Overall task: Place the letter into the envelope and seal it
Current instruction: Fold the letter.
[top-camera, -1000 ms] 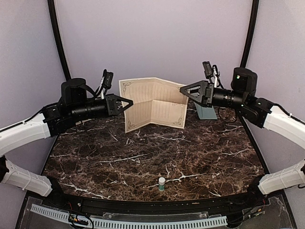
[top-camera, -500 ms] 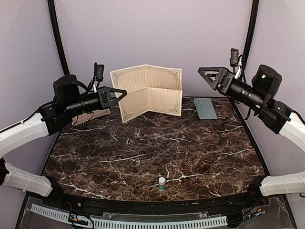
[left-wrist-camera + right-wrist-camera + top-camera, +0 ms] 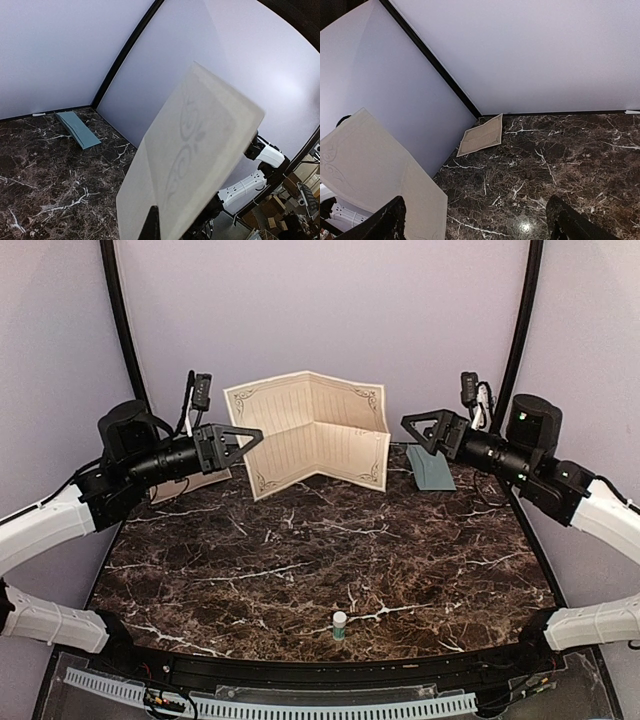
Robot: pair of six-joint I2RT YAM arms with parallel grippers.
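My left hand (image 3: 252, 437) is pinched closed on the left edge of the tan, creased letter (image 3: 315, 435). My right hand (image 3: 410, 427) is spread wide, empty. The long, pale teal envelope (image 3: 432, 468) lies flat at the worktop's (image 3: 320, 550) far right.

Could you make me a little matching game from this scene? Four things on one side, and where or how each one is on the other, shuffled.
1 letter
2 envelope
3 glue stick
4 right gripper

A stands near the table's front edge
B open, empty
C held up by the left gripper
D lies flat at the far right

Pairs: 1-C, 2-D, 3-A, 4-B
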